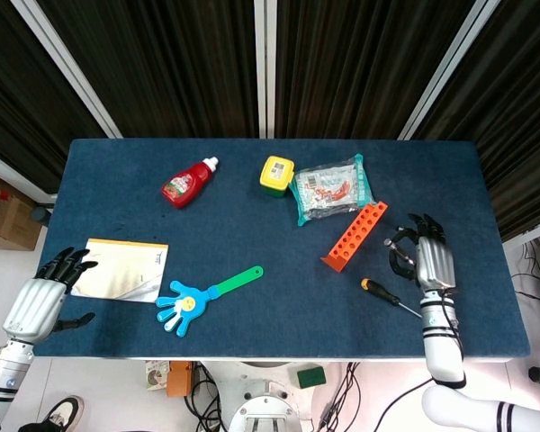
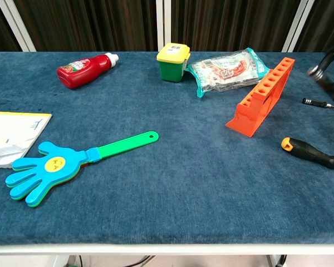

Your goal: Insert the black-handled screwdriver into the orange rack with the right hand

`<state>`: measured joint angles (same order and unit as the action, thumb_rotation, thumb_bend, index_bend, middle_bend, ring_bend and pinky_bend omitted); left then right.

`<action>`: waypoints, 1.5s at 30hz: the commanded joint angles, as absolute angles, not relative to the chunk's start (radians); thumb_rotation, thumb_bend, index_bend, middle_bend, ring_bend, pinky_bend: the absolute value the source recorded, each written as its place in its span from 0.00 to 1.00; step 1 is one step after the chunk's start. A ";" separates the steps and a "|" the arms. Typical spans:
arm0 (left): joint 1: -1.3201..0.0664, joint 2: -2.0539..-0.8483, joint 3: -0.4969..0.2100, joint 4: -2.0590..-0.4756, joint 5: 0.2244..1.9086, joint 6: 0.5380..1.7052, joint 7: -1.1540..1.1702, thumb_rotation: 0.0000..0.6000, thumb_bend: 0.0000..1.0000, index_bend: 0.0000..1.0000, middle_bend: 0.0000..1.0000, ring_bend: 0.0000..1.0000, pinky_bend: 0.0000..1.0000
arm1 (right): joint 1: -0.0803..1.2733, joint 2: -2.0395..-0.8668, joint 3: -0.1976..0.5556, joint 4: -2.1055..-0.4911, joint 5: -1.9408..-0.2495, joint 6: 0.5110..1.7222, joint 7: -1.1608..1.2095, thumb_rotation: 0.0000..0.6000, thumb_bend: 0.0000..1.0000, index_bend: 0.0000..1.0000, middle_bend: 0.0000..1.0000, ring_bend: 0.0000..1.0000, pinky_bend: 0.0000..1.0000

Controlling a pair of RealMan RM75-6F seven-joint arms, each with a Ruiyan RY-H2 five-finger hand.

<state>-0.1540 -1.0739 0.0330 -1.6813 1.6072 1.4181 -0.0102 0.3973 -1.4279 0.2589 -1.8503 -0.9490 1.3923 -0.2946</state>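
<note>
Right robot hand (image 1: 429,260) beside empty orange rack (image 1: 355,236).

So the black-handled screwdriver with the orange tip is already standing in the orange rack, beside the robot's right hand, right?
No. The black-handled screwdriver lies flat on the blue table, in front of the orange rack and apart from it, as the chest view shows. The right hand is indeed beside the rack.
</note>
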 commanded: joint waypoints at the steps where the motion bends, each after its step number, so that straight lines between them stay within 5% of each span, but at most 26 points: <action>1: -0.155 -1.075 0.033 -1.684 1.606 1.415 -0.005 1.00 0.01 0.22 0.11 0.04 0.23 | 0.345 -1.362 0.269 -1.927 -1.071 1.464 -0.219 1.00 0.49 0.72 0.12 0.00 0.00; 10: -0.157 -1.079 0.035 -1.687 1.609 1.411 0.005 1.00 0.01 0.22 0.11 0.04 0.23 | 0.348 -1.425 0.323 -1.848 -1.293 1.505 0.145 1.00 0.47 0.73 0.12 0.00 0.00; 22: -0.158 -1.076 0.031 -1.678 1.598 1.406 -0.012 1.00 0.01 0.22 0.11 0.04 0.23 | 0.444 -1.565 0.426 -1.678 -1.217 1.349 0.503 1.00 0.43 0.73 0.13 0.00 0.00; 45: -0.164 -1.081 0.032 -1.679 1.593 1.392 -0.006 1.00 0.01 0.22 0.11 0.04 0.23 | 0.426 -1.570 0.430 -1.646 -1.187 1.293 0.597 1.00 0.42 0.73 0.13 0.00 0.00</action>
